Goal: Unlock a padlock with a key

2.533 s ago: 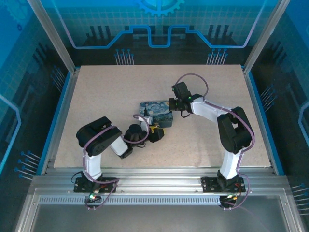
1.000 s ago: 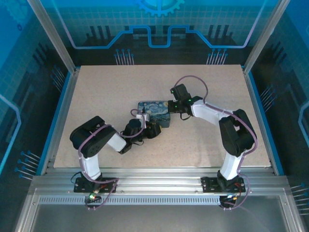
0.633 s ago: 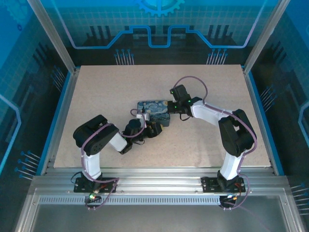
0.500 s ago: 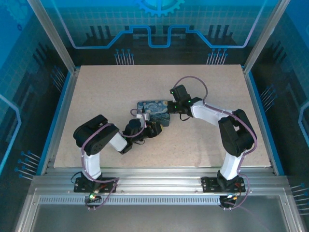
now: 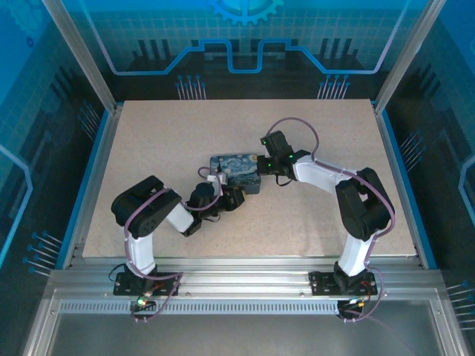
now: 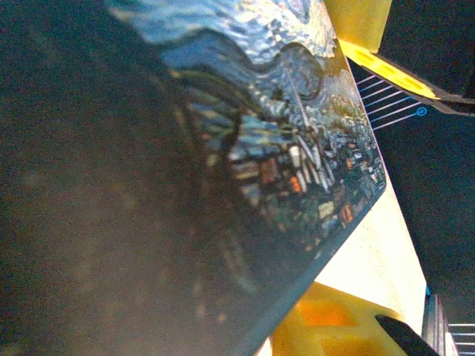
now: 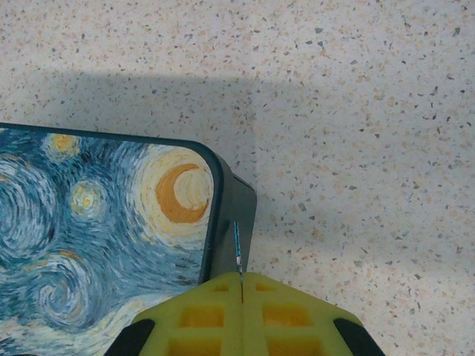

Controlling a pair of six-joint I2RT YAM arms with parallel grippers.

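Observation:
The dark blue box [image 5: 236,169] with yellow swirls lies mid-table. My right gripper [image 7: 242,278] is shut on the key [image 7: 237,245], a thin bluish sliver that sticks out between the yellow fingertips. The key's tip lies against the box's dark side wall [image 7: 237,215], just below the lid corner with the moon. In the top view the right gripper [image 5: 261,165] is at the box's right end. My left gripper [image 5: 228,194] is at the box's near side, and its yellow fingers [image 6: 356,18] stand on either side of the lid [image 6: 297,148]. The padlock is hidden.
The speckled table [image 5: 319,215] stretches to the right of and behind the box. Metal frame posts [image 5: 89,74] and blue walls close in the table's sides. A small white piece [image 5: 215,177] of my left gripper sits at the box's near left corner.
My left gripper has stayed at the box's near side. The box has shifted slightly left and away. My right gripper followed it at the right end.

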